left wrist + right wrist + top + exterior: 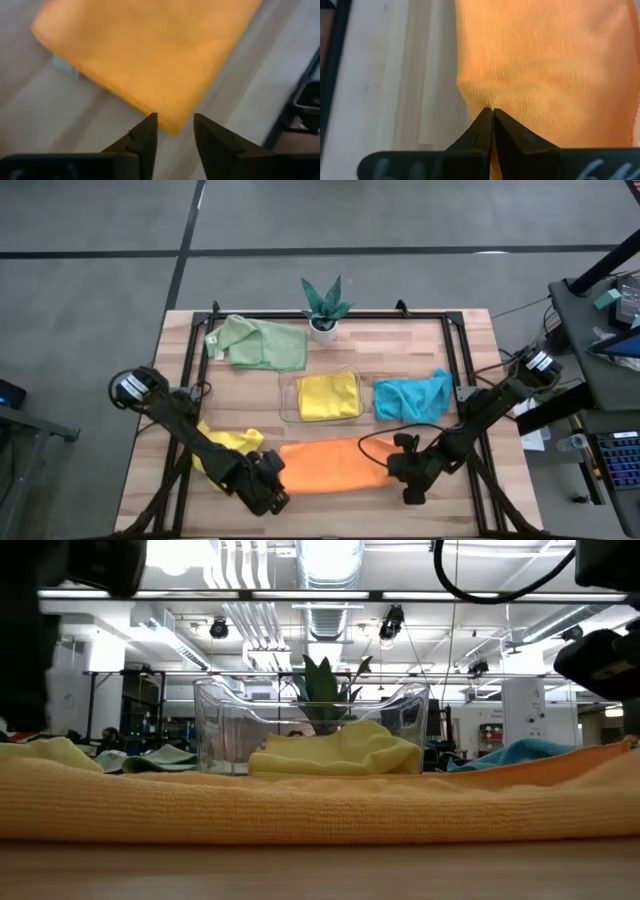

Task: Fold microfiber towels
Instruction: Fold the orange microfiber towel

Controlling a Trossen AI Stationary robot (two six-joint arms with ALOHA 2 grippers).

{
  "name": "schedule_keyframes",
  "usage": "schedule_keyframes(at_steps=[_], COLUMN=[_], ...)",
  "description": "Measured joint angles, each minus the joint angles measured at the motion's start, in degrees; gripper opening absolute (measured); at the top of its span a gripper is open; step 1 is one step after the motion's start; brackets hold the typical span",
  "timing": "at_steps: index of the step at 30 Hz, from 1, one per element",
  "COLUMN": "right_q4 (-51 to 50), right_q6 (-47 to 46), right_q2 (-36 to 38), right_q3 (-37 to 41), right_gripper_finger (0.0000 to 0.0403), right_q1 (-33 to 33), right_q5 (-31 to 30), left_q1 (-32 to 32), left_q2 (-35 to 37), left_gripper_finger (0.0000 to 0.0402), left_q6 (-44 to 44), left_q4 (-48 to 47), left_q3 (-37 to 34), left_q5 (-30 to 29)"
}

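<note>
Clear tray (288, 392) holds one folded yellow towel (328, 396) — nothing else.

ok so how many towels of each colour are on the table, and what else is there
yellow microfiber towels: 2, one in the clear plastic tray at, one by the left arm
orange towel: 1
teal-blue towel: 1
pale green towel: 1
clear plastic tray: 1
potted plant: 1
total: 7 things, 5 of them towels
</note>
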State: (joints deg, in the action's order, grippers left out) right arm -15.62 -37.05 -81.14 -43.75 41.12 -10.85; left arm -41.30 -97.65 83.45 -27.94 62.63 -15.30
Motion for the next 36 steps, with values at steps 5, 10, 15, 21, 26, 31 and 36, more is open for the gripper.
schedule_keyframes(at_steps=[5,10,15,21,26,31,36], right_q4=[-0.02,0.04,0.03,-0.01,-0.12,-0.15,-0.15], right_q6=[-3.10,-7.52,-11.19,-10.80,-9.60,-9.58,-9.54], right_q2=[1.56,2.23,2.34,2.34,2.34,2.38,2.38], right_q3=[0.00,0.00,0.00,0.00,0.00,0.00,0.00], right_gripper_finger=[0.0008,0.0008,0.0017,0.0073,0.0125,0.0161,0.0177], right_q1=[0.21,1.25,2.55,2.36,2.36,2.36,2.36], right_q5=[0.61,3.59,4.98,3.99,3.32,3.32,3.32], left_q1=[-0.81,-1.03,-1.20,-1.27,-1.27,-1.21,-1.18], left_q2=[-0.60,-2.72,-3.49,-3.49,-3.49,-3.49,-3.49], left_gripper_finger=[0.0175,0.0207,0.0210,0.0200,0.0165,0.0128,0.0100], left_q6=[4.63,6.10,4.86,-1.01,-1.32,-1.33,-1.33], left_q4=[0.53,0.61,1.72,8.21,8.41,8.40,8.39], left_q3=[-0.39,-0.81,-0.81,-0.79,-0.79,-0.81,-1.32], left_q5=[-1.97,-2.35,-2.41,-5.18,-6.00,-6.07,-6.28])
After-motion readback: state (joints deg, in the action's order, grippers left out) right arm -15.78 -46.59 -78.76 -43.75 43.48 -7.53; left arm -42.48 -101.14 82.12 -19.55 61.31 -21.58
